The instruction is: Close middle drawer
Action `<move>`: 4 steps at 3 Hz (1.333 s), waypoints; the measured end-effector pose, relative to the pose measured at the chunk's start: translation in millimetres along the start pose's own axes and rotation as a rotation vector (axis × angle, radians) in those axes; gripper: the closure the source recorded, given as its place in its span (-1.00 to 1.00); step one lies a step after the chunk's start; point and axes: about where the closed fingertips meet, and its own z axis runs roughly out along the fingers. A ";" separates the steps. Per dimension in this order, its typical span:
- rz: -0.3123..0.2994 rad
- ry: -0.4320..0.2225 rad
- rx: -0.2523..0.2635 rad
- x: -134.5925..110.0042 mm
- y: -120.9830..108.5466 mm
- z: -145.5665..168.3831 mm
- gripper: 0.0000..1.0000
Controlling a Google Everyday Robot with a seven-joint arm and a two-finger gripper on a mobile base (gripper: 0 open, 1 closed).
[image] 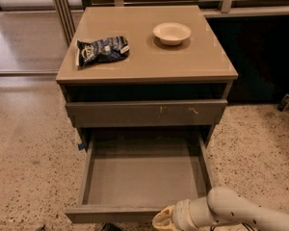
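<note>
The middle drawer (pixel 144 177) is pulled far out of the grey-brown cabinet; its flat grey inside is bare and its plain front edge (pixel 111 213) lies near the bottom of the view. My gripper (pixel 164 219) is at the bottom, right at the drawer's front edge, just right of its middle, on the end of my white arm (pixel 231 208), which comes in from the lower right. Most of the gripper is in view.
Above the open drawer is a taller drawer front with pale scratch marks (pixel 145 112), nearly shut. On the cabinet top (pixel 144 61) lie a dark chip bag (pixel 102 50) and a white bowl (pixel 172 32). Speckled floor (pixel 29 158) surrounds the cabinet.
</note>
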 end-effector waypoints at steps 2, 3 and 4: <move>-0.102 0.008 0.143 -29.8 -51.9 -19.7 1.00; -0.102 0.009 0.156 -28.6 -55.7 -20.4 1.00; -0.107 0.010 0.230 -21.7 -77.5 -25.2 1.00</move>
